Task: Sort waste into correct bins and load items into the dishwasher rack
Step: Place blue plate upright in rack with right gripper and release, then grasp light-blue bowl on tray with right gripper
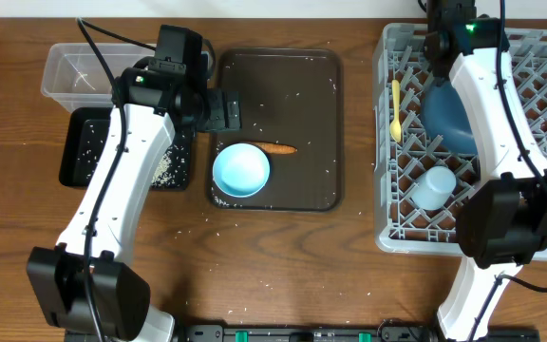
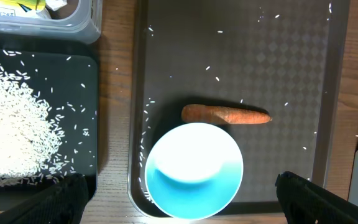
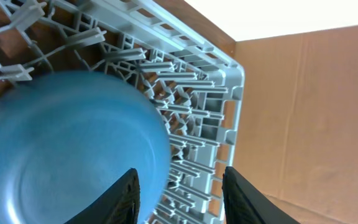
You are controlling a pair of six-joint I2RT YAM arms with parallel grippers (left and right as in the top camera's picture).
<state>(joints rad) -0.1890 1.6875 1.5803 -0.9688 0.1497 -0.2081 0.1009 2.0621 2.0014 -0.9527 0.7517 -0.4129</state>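
Bowl and carrot, left arm's side. The left gripper (image 2: pixel 182 193) hangs over the left part of the brown serving tray (image 2: pixel 278 74), jaws spread wide and holding nothing. In its wrist view the light blue bowl (image 2: pixel 192 171) sits upright between the two fingertips, low in the frame.

The carrot stick (image 2: pixel 226 114) lies just beyond the bowl's far rim. We cannot tell whether they touch. Its long axis runs left to right across the tray, roughly in line with the gap between the fingers, so we judge a pinch on it would need a wrist turn. The bowl needs none.

The black tray (image 2: pixel 73 74) with the rice heap and the clear tub (image 1: pixel 79 71) lie to the left, close to this arm.

The right gripper (image 3: pixel 182 196) is above the dishwasher rack (image 1: pixel 387 142), far side. Its fingers stand apart about the rim of the dark blue plate (image 3: pixel 61 149), which leans among the pegs; released, by our reading. The yellow spoon (image 1: pixel 396 109) and small light blue cup (image 1: pixel 435 187) are already racked.

The left arm is plainly nearer to what remains.
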